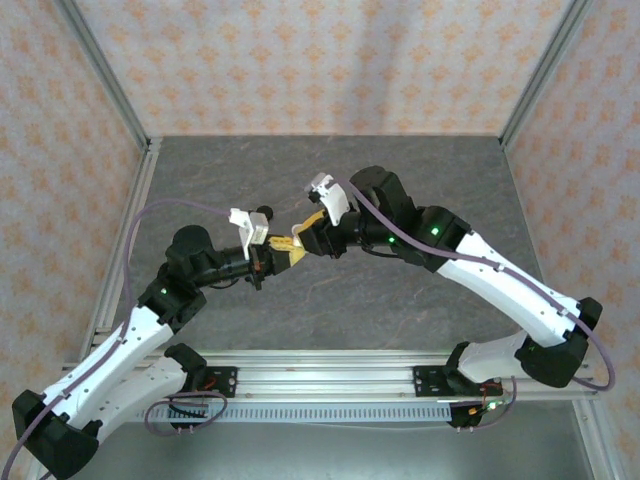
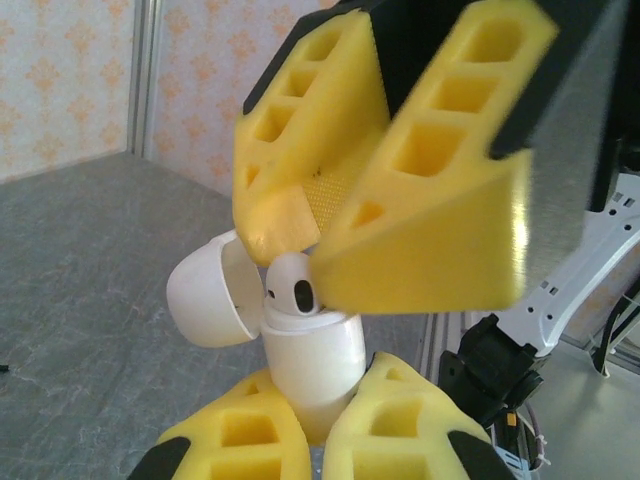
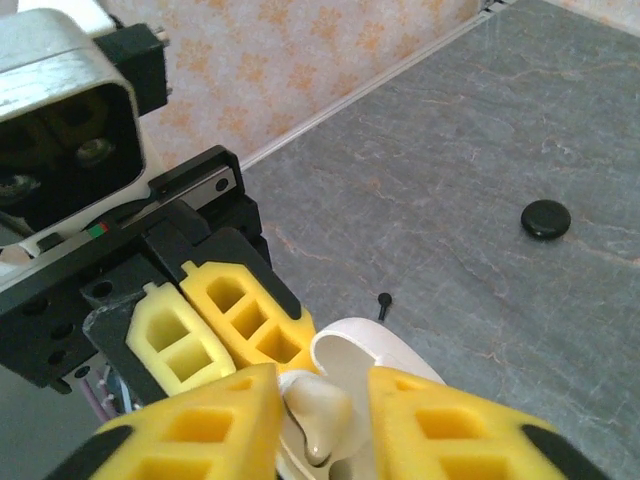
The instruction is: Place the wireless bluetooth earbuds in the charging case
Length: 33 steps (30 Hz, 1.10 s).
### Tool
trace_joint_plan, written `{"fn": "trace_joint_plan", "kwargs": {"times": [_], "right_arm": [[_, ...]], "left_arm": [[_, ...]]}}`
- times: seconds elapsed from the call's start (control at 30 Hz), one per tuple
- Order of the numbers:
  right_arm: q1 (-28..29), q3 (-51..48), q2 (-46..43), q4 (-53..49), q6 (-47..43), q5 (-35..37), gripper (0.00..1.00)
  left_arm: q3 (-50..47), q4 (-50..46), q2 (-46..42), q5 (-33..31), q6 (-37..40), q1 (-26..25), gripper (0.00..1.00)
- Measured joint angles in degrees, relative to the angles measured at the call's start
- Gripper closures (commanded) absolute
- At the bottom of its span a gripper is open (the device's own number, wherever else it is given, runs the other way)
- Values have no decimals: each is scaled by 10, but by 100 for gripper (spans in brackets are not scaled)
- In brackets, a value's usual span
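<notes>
White earbud [image 2: 293, 290] sits in the mouth of the white charging case [image 2: 312, 365], head showing above the rim. Right gripper [image 3: 322, 410] is opening around the earbud from above. Case upright, lid [image 2: 205, 298] swung open to one side. Left gripper [image 2: 318, 420] is clamped on the case body, off the grey table [image 3: 480, 130]. On the table: black disc [image 3: 546, 219] and small black bit [image 3: 384, 300], apart from each other.

We note a lab robot cell: grey tabletop [image 1: 400, 170], aluminium frame rails [image 1: 320, 362] near, patterned wall panels [image 1: 320, 60] left, far, right.
</notes>
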Motion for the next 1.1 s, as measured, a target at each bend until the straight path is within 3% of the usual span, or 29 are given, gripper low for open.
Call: {"fn": "trace_joint_plan", "kwargs": {"times": [0.57,0.9,1.1], "right_arm": [[3,75,37,-66,59,6,52],[2,93,28,-74,86,75,52],[-37,92,6,-89,116,138,52]], "left_arm": [[5,0,4,-9,4,0,100],[5,-1,-1,-10,12,-6,100],[5,-3,-8,-21,18,-6,100]]}}
